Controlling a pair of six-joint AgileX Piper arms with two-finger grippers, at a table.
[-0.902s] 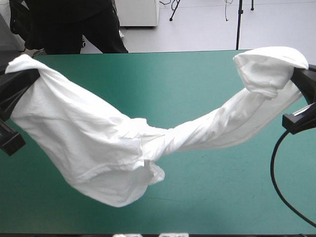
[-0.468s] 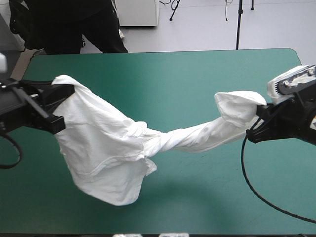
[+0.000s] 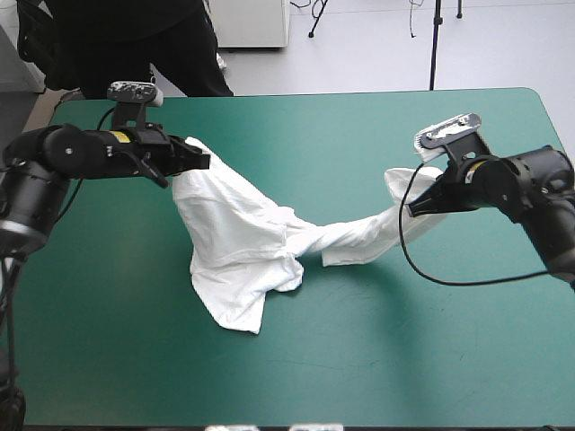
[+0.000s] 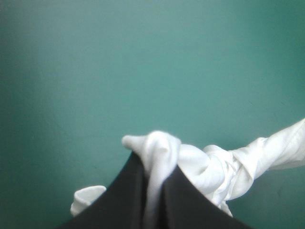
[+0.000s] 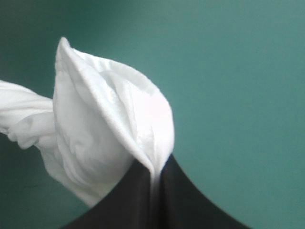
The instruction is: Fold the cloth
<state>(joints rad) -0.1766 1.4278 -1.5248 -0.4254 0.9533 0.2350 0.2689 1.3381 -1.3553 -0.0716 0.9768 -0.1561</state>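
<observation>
T-shirt, pinched by left pincer and right pincer, sags twisted over teal-green cover.

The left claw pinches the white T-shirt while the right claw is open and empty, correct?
No: the right gripper is shut on the T-shirt too, cloth pinched between its black fingers, as the right wrist view shows. The left gripper does pinch it.

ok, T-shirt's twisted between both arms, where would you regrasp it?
Probably the loose corner of the T-shirt toward the near edge of the teal-green cover, taken from above: it lies spread and free there, while the middle is wound into a tight rope.
</observation>
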